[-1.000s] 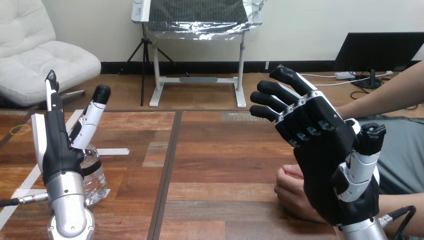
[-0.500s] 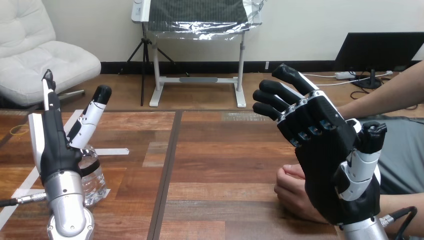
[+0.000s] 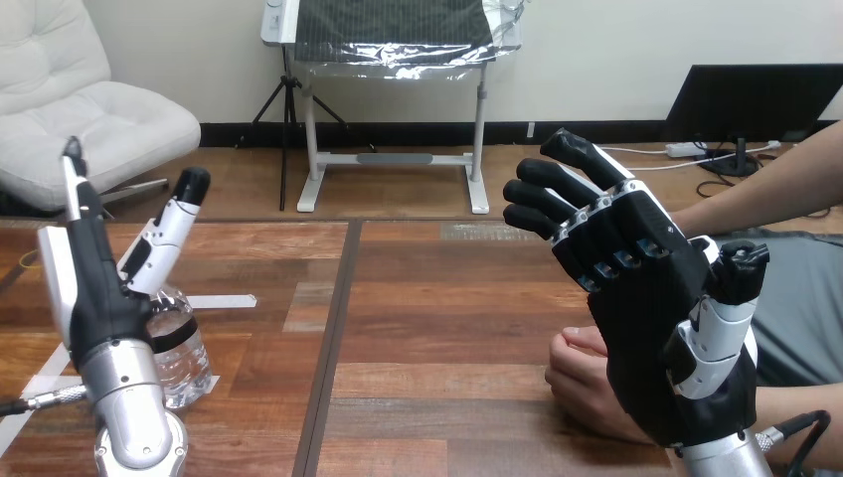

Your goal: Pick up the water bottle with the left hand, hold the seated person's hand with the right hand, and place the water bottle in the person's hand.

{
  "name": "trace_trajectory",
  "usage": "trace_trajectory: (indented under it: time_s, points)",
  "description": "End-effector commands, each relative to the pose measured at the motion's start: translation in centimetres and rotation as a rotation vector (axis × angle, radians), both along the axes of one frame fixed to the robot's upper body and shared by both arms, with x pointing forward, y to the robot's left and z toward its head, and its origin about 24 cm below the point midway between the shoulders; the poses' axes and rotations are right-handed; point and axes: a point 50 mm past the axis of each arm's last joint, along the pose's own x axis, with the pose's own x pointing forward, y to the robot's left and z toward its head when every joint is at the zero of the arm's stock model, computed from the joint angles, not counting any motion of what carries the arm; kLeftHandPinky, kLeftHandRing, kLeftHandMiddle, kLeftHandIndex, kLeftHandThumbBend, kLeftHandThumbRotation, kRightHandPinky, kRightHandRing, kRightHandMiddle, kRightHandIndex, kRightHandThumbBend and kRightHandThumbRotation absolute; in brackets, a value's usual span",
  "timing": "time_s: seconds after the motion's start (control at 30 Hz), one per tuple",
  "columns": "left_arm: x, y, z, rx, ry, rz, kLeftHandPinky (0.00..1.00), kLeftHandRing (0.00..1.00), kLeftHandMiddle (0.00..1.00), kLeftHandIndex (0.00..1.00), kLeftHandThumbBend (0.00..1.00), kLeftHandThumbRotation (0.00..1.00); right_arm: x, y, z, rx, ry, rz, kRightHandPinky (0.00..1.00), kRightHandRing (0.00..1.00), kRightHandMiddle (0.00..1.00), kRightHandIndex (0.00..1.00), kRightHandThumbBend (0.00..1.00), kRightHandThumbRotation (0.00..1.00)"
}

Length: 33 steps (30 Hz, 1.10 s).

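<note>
Surface of the wooden table [image 3: 437, 298]: reddish-brown planks, grain visible, smooth, low sheen; darker seam between boards.
On it, tape strips [image 3: 224, 301]: white, matt, paper-like.
Wall of the water bottle [image 3: 184, 348]: clear plastic, glossy, catching light; dark band round it looks like a thin film label.
Body of the left hand [image 3: 94, 298]: black matt plastic; white shells smooth and glossy; fingertips black and dull.
Casing of the left forearm [image 3: 134, 397]: silver metal, satin finish, soft reflections.
Palm of the right hand [image 3: 646, 328]: black matt plastic; white glossy shells on the thumb.
Casing of the right forearm [image 3: 721, 459]: same silver metal.
</note>
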Motion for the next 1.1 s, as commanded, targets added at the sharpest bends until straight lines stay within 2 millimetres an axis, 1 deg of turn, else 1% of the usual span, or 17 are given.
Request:
trace_trajectory:
  time_s: [0.0, 0.2, 0.7, 0.9, 1.07]
  points:
    - [1.51, -0.05, 2.26, 0.031, -0.105, 0.006, 1.00, 1.00, 1.00, 1.00, 0.83, 0.68, 0.65, 0.28, 1.89, 0.010, -0.090, 0.013, 0.80, 0.81, 0.82, 0.84, 0.74, 1.00]
    - [1.63, 0.11, 2.38, 0.021, -0.130, 0.026, 1.00, 1.00, 1.00, 1.00, 0.83, 0.67, 0.62, 0.27, 1.91, 0.006, -0.090, 0.010, 0.80, 0.81, 0.82, 0.84, 0.74, 1.00]
    - [1.76, 0.40, 2.83, 0.035, -0.139, 0.070, 1.00, 1.00, 1.00, 1.00, 0.87, 0.71, 0.69, 0.20, 1.82, 0.006, -0.092, 0.011, 0.80, 0.82, 0.82, 0.85, 0.74, 1.00]
    - [1.83, 0.49, 2.96, 0.034, -0.144, 0.081, 1.00, 1.00, 1.00, 1.00, 0.86, 0.73, 0.68, 0.20, 1.77, 0.002, -0.090, 0.008, 0.80, 0.82, 0.82, 0.85, 0.74, 1.00]
    - [1.92, 0.61, 2.96, 0.020, -0.149, 0.077, 1.00, 1.00, 1.00, 1.00, 0.84, 0.72, 0.69, 0.19, 1.71, 0.002, -0.089, 0.011, 0.80, 0.82, 0.82, 0.84, 0.74, 1.00]
